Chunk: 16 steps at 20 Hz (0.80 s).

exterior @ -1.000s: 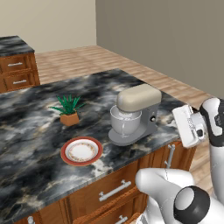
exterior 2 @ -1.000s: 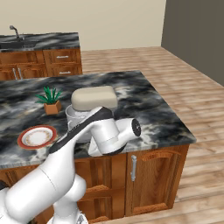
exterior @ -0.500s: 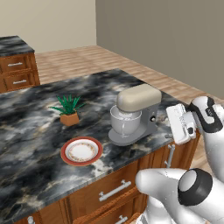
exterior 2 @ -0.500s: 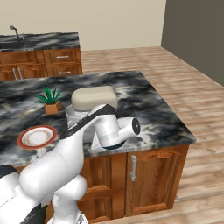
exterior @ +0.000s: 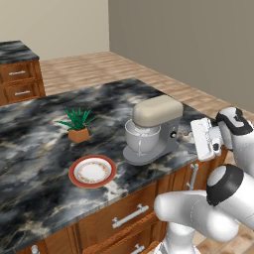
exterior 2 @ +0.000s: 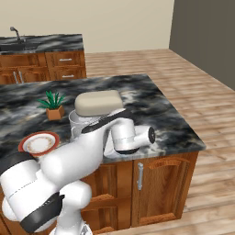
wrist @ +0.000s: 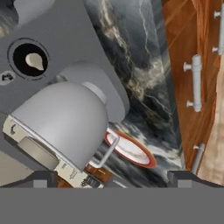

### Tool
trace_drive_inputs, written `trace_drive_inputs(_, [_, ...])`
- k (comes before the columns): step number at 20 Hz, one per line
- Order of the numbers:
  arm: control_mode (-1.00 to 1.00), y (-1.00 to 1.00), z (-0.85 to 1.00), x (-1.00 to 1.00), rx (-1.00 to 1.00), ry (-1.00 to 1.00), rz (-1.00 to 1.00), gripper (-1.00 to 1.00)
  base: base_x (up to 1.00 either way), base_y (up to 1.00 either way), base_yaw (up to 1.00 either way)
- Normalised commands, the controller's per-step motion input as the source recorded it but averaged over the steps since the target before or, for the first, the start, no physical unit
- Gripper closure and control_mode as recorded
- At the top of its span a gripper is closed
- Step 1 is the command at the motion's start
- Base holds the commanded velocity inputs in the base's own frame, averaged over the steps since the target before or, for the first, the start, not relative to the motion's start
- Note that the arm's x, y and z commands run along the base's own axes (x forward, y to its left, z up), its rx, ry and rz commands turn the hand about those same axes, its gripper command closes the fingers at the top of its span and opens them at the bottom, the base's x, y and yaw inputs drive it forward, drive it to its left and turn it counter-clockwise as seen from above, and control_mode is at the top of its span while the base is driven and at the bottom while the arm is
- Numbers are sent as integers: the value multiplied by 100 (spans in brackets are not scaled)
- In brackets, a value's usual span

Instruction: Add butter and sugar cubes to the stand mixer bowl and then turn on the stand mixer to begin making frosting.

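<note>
The gripper (exterior: 204, 140) was held open and empty beside the mixer (exterior: 151, 130), its bowl (wrist: 61, 120) directly ahead, the plate (wrist: 131, 151) beyond. Butter and sugar were not discernible (loading unconfirmed). The switch-on evidently remained.

I see stand mixer bowl (wrist: 65, 120) close ahead, on stand mixer (wrist: 52, 39) base; red-rimmed plate (wrist: 131, 151) beyond; marble counter (wrist: 131, 57); fingertips (wrist: 186, 177) wide apart.

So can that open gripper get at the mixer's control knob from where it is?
Probably yes. The gripper hangs open beside the stand mixer, facing the side with the knob, and nothing stands between them in the hand view.
</note>
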Motion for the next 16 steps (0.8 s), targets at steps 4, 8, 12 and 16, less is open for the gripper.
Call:
trace_drive_inputs(4, [-100, -1, -17, 7, 0, -4, 0, -100, 0, 0, 0])
trace_drive_inputs(8, [-100, 0, -3, 0, 0, -7, 2, -100, 0, 0, 0])
trace_drive_inputs(12, [-100, 7, 0, 0, 0, -9, 2, -100, 0, 0, 0])
trace_drive_inputs(16, [-100, 18, 0, 0, 0, -5, 1, -100, 0, 0, 0])
